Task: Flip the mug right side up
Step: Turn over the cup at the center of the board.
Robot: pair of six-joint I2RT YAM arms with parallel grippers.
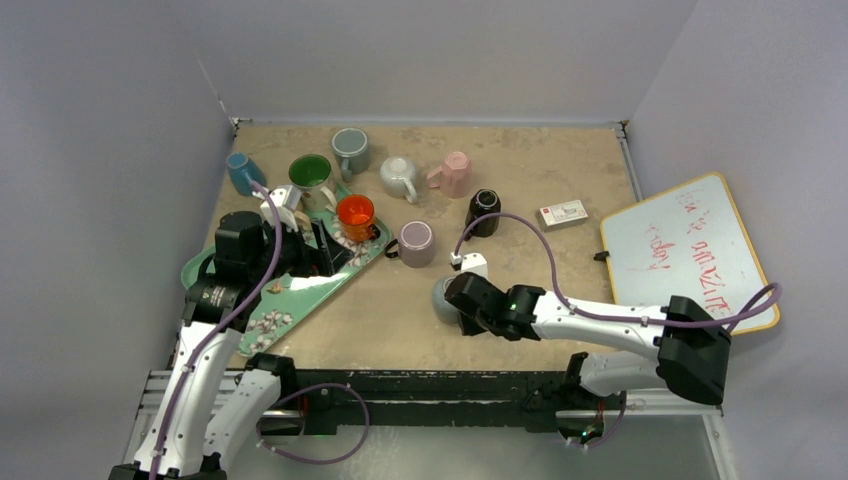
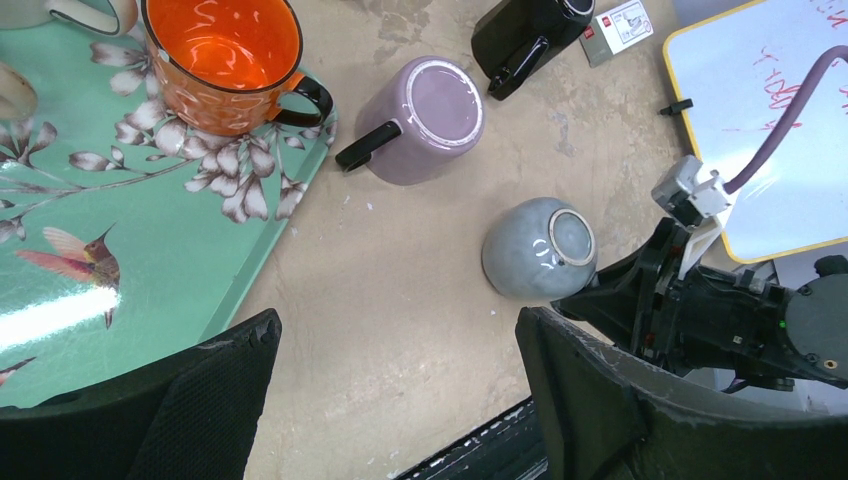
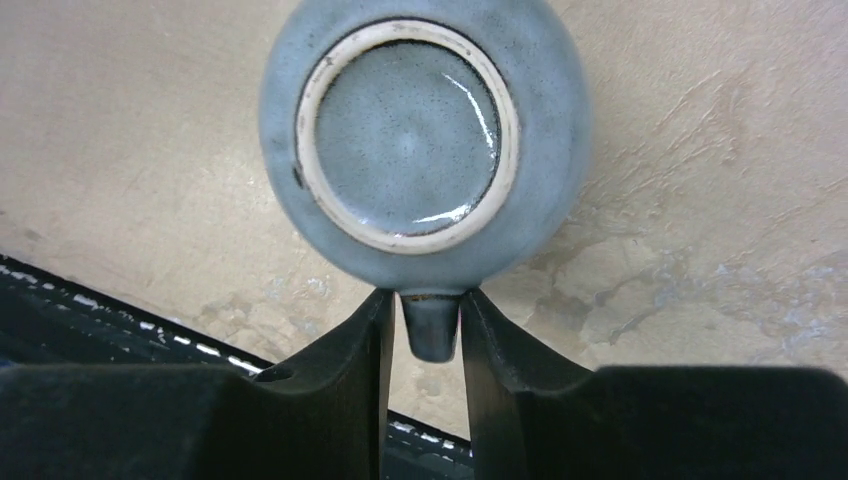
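A grey-blue mug (image 1: 443, 297) is near the table's front middle with its base turned up; it also shows in the left wrist view (image 2: 530, 250). In the right wrist view the ringed base (image 3: 408, 135) faces the camera. My right gripper (image 1: 460, 303) (image 3: 430, 335) is slightly open around the mug's handle (image 3: 431, 328), one finger on each side of it. I cannot tell whether the mug rests on the table or is just off it. My left gripper (image 1: 322, 252) (image 2: 400, 400) is open and empty, over the tray's right edge, left of the mug.
A green flowered tray (image 1: 270, 310) at the left holds an orange mug (image 1: 355, 213) and others. A purple mug (image 1: 416, 242) stands upside down behind the grey one. A black mug (image 1: 483, 210), several more mugs and a small box (image 1: 563, 213) lie behind. A whiteboard (image 1: 690, 250) is at the right.
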